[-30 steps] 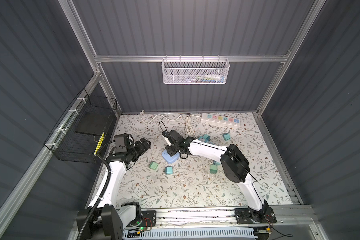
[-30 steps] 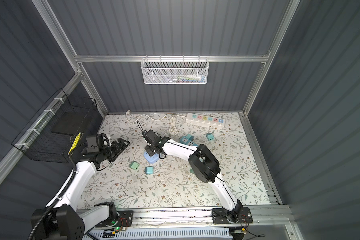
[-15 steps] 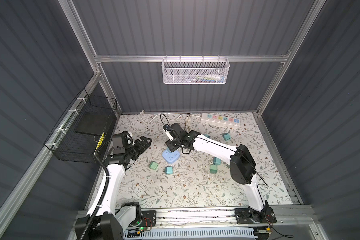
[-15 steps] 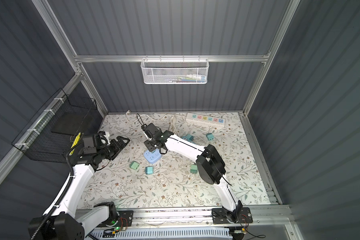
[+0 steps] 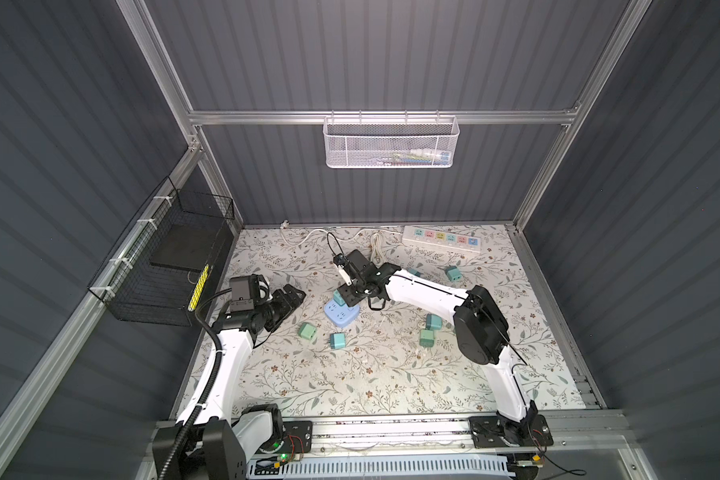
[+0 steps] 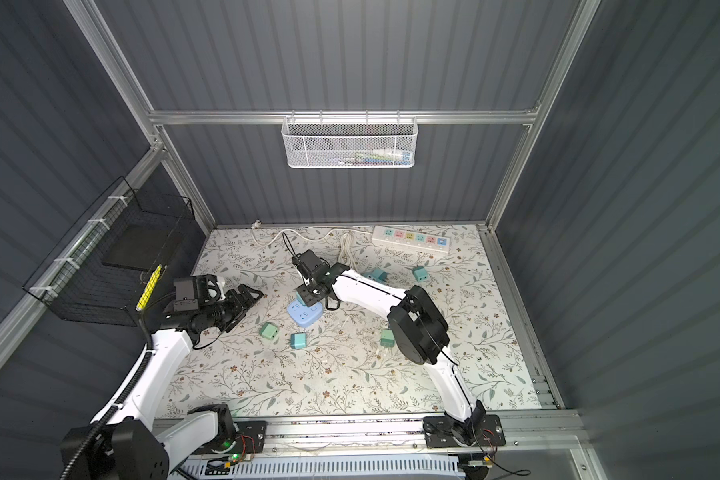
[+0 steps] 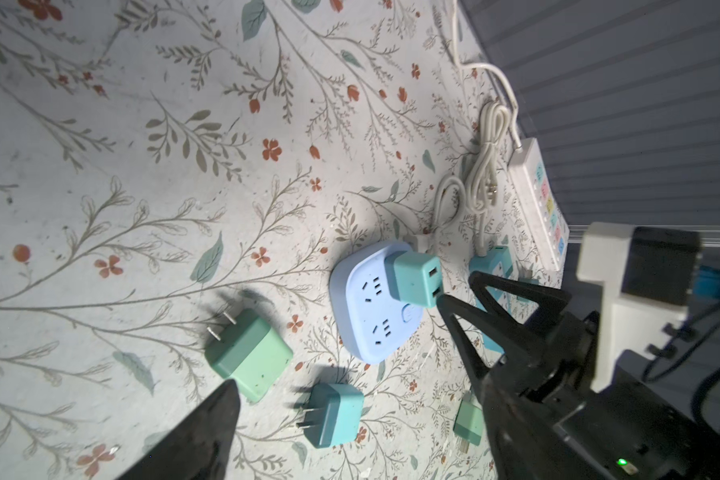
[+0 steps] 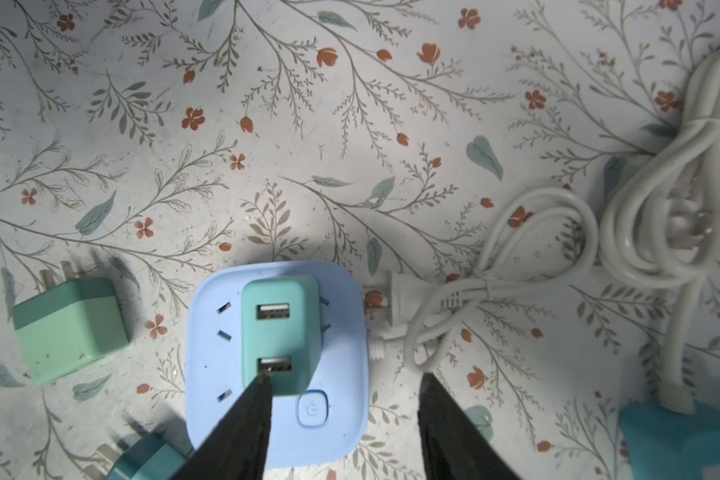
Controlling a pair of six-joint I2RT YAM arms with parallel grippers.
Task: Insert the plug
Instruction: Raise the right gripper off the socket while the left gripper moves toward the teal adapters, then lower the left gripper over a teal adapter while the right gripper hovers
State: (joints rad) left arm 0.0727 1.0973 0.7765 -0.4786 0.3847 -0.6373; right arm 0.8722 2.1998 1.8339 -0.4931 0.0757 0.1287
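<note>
Withdrawing right gripper [image 8: 345, 377]: a second ago I had it pressed low on the blue socket cube [image 8: 346, 353]. Now it stands raised above the cube with its jaws parted.
Change in the plug: the teal USB charger plug [image 8: 281, 332] stands by itself on the cube's face, upright, USB ports up. It did not come away with my fingers.
Meaning for the task: I judge the insertion made and this the release. In the left wrist view the plug's body meets the blue face with no prong showing. Full depth I cannot confirm.
Right hand, opening: partly open, gripping nothing.
Right hand, contact: one fingertip [image 8: 252, 411] overlaps the plug's near edge in the right wrist view. Whether it touches or hangs just above, I cannot tell. The other finger is clear of the plug.
Left gripper [image 5: 295, 297]: wide open and empty. It hovers near the cube and touches nothing.
Plug location: on the cube, just beside its power button [image 8: 313, 409]. The cube lies on the floral mat [image 5: 350, 374], left of the middle.
Loose items: a green charger [image 8: 69, 328] lies near the cube, prongs out. A second teal charger [image 7: 335, 413] lies close by. Neither is in hand.
</note>
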